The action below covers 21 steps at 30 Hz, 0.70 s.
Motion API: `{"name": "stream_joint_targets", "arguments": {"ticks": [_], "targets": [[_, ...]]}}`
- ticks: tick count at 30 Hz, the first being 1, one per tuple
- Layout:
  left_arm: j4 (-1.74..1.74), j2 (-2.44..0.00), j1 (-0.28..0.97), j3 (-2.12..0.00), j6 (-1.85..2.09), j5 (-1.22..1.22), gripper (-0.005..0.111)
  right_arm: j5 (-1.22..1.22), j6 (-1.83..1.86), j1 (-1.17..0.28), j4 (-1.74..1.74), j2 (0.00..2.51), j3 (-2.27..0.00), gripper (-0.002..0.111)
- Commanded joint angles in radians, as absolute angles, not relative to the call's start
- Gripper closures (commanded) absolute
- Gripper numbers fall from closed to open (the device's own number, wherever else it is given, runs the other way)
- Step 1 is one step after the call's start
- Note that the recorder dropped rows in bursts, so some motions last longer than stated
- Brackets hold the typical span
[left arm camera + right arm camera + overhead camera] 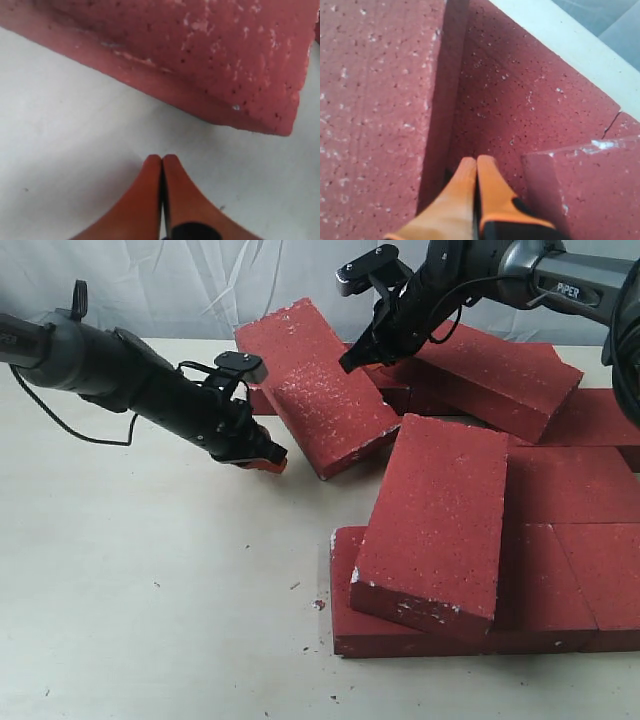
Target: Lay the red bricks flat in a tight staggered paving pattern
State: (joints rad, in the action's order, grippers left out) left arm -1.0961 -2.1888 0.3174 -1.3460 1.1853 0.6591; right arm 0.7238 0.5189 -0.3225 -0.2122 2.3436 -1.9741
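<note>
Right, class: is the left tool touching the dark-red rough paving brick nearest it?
Apart. The left wrist view shows the shut left tool with a strip of bare pale table between its tips and the dark-red rough paving brick.

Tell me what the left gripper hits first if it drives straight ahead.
The left gripper would probably meet the side of the tilted dark-red rectangular brick, past a strip of pale table; depth is unclear.

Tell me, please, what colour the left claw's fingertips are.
Orange-red fingertips, clearest in left wrist view.
</note>
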Motion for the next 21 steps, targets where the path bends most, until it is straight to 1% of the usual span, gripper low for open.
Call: {"name": "stream_joint_targets", "arguments": {"ticks": [1, 8, 16, 19, 21], "targets": [[-1.136, -2.193, 0.345, -1.358, 1.207, 0.658, 0.107, 0.715, 0.522, -0.321, -0.215, 2.341, -1.980, 0.109], [-1.156, -2.193, 0.389, -1.363, 1.271, 0.678, 0.107, 0.721, 0.549, -0.321, -0.302, 2.341, -1.980, 0.109], [-1.192, -2.193, 0.394, -1.363, 1.291, 0.685, 0.107, 0.724, 0.659, -0.321, -0.483, 2.341, -1.980, 0.109], [-1.204, -2.193, 0.394, -1.363, 1.302, 0.723, 0.107, 0.724, 0.692, -0.321, -0.537, 2.341, -1.980, 0.109], [-1.208, -2.191, 0.394, -1.363, 1.312, 0.802, 0.107, 0.724, 0.739, -0.321, -0.588, 2.341, -1.980, 0.109]]}}
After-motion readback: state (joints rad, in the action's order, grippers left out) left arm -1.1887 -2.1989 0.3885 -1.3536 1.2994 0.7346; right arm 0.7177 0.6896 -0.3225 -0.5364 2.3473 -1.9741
